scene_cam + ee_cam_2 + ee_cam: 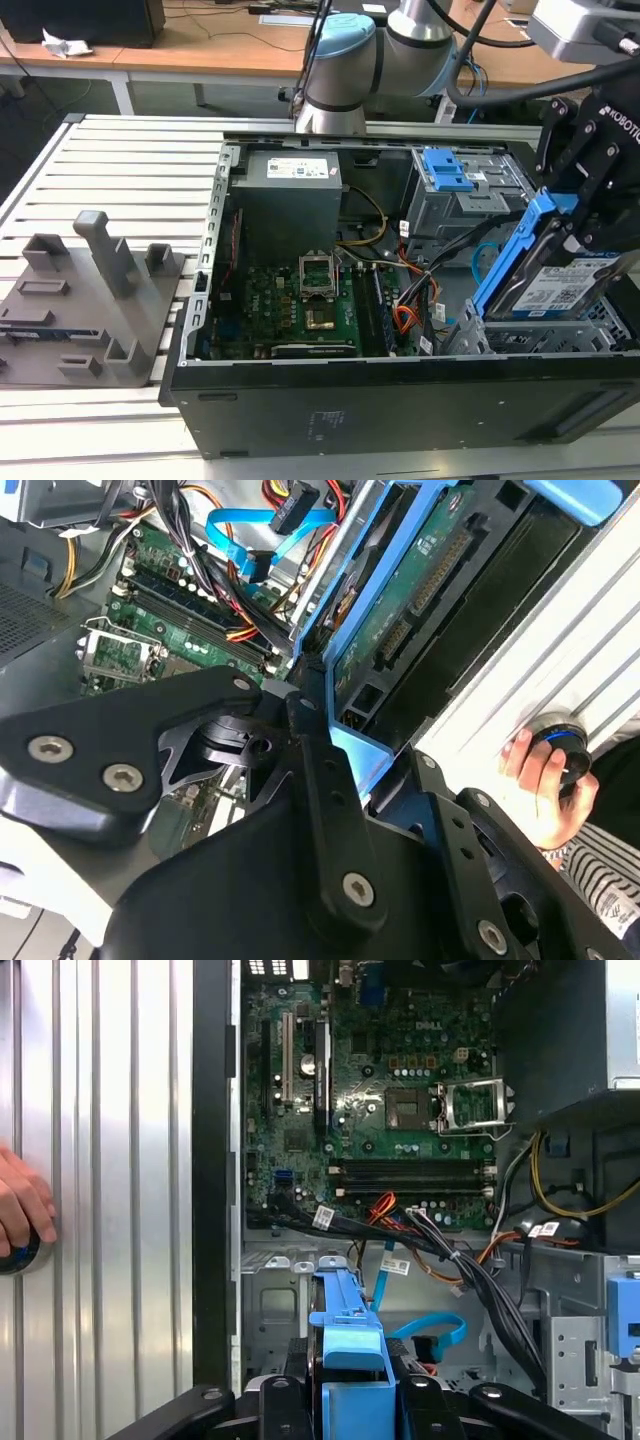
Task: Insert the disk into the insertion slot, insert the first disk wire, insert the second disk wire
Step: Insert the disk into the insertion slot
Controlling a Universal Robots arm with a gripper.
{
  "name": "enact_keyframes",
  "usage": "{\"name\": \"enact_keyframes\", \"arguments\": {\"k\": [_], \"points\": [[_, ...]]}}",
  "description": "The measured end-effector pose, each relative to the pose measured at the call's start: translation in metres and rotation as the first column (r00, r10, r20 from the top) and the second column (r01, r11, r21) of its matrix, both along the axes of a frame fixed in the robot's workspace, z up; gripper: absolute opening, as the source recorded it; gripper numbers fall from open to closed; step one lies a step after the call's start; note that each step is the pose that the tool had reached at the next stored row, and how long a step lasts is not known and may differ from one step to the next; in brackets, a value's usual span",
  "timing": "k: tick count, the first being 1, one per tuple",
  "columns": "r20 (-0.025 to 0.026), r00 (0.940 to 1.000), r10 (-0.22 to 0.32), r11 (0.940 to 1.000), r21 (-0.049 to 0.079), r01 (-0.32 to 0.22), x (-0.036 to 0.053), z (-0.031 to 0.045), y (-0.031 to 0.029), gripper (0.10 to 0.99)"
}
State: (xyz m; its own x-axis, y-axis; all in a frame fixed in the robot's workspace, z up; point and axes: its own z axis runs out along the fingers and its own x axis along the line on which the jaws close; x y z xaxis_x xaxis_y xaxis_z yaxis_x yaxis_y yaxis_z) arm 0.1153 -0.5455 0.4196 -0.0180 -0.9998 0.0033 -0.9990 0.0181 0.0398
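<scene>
The disk (556, 286), a silver drive with a white-and-blue label in a bright blue carrier (508, 262), hangs steeply tilted at the exterior view's right. My gripper (585, 232) is shut on its upper end. Its lower end reaches down to the insertion slot (535, 338), the low silver perforated cage at the case's front corner. The second wrist view shows the disk's green circuit-board underside (420, 590) inside the blue frame. In the first wrist view the blue carrier (350, 1335) sits between my black fingers (297, 1365), over the silver cage floor (272, 1300).
A taller grey cage with a blue latch (447, 170) stands behind the slot. A loose blue cable (440, 1330) and a black wire bundle (470, 1270) lie beside the cage. The motherboard (300, 300) fills the case's middle. A person's hand (545, 780) rests on a button outside the case.
</scene>
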Motion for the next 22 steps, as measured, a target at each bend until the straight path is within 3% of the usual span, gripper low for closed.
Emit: {"name": "enact_keyframes", "arguments": {"k": [4,9,10,13,15,16,18,22], "points": [[-0.0001,1.0,0.0,1.0,0.0,0.0,0.0,-0.0133,0.0,0.365],[0.0,1.0,0.0,1.0,0.0,0.0,0.0,-0.0145,0.0,0.376],[-0.0001,1.0,0.0,1.0,0.0,0.0,0.0,-0.0146,0.0,0.439],[-0.0001,1.0,0.0,1.0,0.0,0.0,0.0,-0.0146,0.0,0.439],[0.0,1.0,0.0,1.0,0.0,0.0,0.0,-0.0146,0.0,0.361],[0.0,1.0,0.0,1.0,0.0,0.0,0.0,-0.0146,0.0,0.235],[0.0,1.0,0.0,1.0,0.0,0.0,0.0,-0.0147,0.0,0.114],[-0.0001,1.0,0.0,1.0,0.0,0.0,0.0,-0.0147,0.0,0.106]]}}
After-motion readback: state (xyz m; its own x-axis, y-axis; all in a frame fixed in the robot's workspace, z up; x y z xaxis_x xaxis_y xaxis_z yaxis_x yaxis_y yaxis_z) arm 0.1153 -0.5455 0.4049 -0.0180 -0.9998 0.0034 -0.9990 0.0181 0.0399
